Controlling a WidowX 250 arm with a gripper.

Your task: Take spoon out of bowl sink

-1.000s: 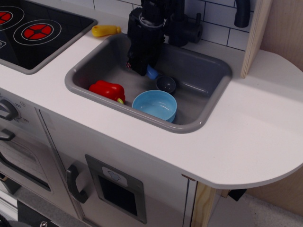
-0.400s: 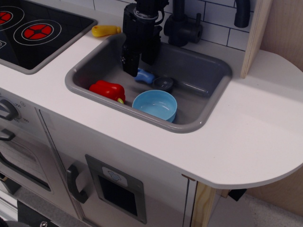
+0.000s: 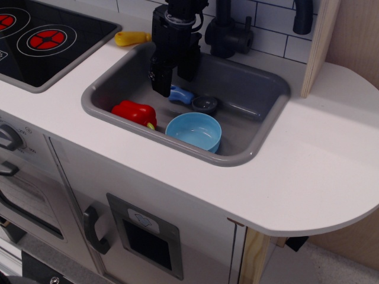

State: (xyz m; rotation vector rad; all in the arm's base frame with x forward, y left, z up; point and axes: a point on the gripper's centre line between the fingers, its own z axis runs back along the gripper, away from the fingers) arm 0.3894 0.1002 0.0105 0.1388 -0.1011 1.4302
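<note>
The spoon (image 3: 190, 99) lies flat on the floor of the grey sink (image 3: 254, 155), its blue handle to the left and its round grey head to the right. It is outside the light-blue bowl (image 3: 194, 131), just behind it. The bowl stands empty at the sink's front wall. My black gripper (image 3: 174, 78) hangs open over the back left of the sink, just above and left of the spoon's handle, holding nothing.
A red toy pepper (image 3: 134, 113) lies in the sink left of the bowl. A yellow-handled utensil (image 3: 132, 38) lies on the white counter behind the sink. A black stovetop (image 3: 41, 36) is at the left, a black faucet (image 3: 228, 31) behind the sink.
The gripper let go of the spoon's blue handle, opened and stayed about where it was. The spoon dropped flat onto the sink floor.
</note>
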